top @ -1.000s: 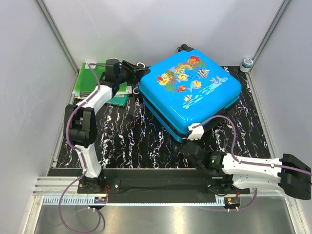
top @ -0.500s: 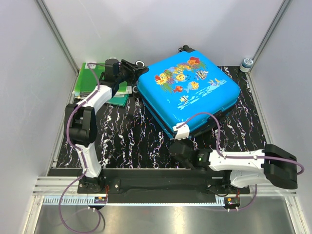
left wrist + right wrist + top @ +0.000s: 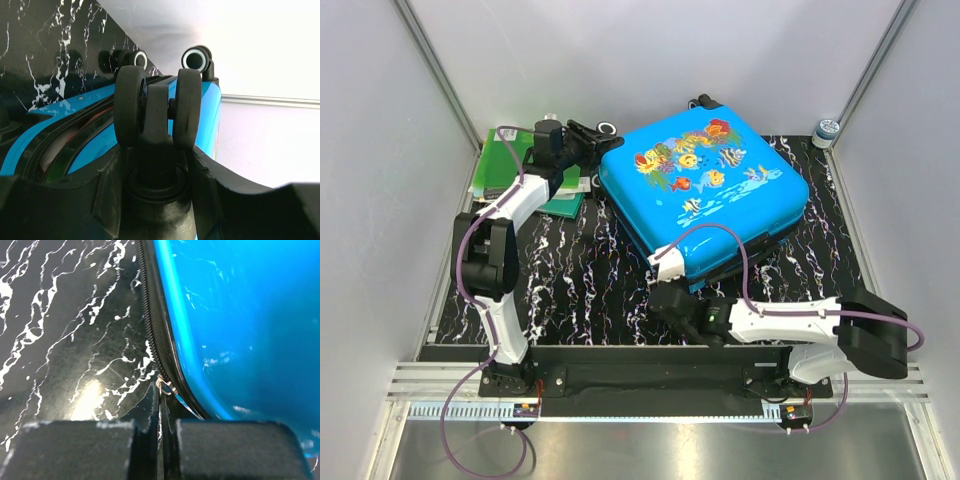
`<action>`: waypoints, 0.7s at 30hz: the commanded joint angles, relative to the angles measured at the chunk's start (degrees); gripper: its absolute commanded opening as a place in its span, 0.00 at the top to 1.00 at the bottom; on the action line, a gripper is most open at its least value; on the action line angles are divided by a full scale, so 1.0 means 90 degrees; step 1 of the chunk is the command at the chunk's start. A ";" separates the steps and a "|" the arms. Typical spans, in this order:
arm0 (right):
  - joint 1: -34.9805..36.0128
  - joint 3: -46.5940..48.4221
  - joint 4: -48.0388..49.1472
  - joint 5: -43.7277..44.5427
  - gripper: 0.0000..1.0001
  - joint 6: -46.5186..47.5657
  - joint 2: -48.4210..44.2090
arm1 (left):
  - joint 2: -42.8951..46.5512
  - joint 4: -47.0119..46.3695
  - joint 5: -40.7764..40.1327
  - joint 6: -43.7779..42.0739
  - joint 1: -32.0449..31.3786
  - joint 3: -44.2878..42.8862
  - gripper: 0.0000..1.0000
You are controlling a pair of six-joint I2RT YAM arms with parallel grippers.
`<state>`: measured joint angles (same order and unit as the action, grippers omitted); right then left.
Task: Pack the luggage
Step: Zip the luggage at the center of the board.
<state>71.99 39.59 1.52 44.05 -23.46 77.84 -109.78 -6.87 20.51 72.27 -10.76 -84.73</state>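
Green folders (image 3: pixel 506 160) lie flat to the left of the suitcase (image 3: pixel 705 190), near its far-left corner. Your left gripper (image 3: pixel 590 140) is at that same corner. In the left wrist view its fingers (image 3: pixel 107 192) are closed round the base of a black double wheel (image 3: pixel 155 107) and hug it on both sides. The seam beside the wheel gapes slightly. The suitcase lies flat, fish print up and lid down, on the black marbled mat (image 3: pixel 580 275). At its near-left corner your right gripper (image 3: pixel 161 412) has its fingers pressed together, pinching the metal zipper pull (image 3: pixel 164 386). A small jar (image 3: pixel 826 130) stands off the suitcase's far-right corner, apart from it.
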 commanded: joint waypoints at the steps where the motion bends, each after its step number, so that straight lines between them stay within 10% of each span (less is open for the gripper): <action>1: 0.0136 0.1059 0.1365 -0.0744 1.00 0.0253 0.0100 | 0.0108 -0.0408 0.0641 -0.0149 -0.0191 -0.0117 1.00; 21: 0.0000 0.2641 0.0155 -0.1184 0.98 0.0107 0.0707 | 0.0108 -0.0623 0.0815 -0.0091 -0.0230 0.0049 1.00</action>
<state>71.57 54.06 -11.68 37.87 -22.20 86.50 -109.78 -9.30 18.79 69.97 -10.39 -84.58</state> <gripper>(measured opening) 0.012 0.501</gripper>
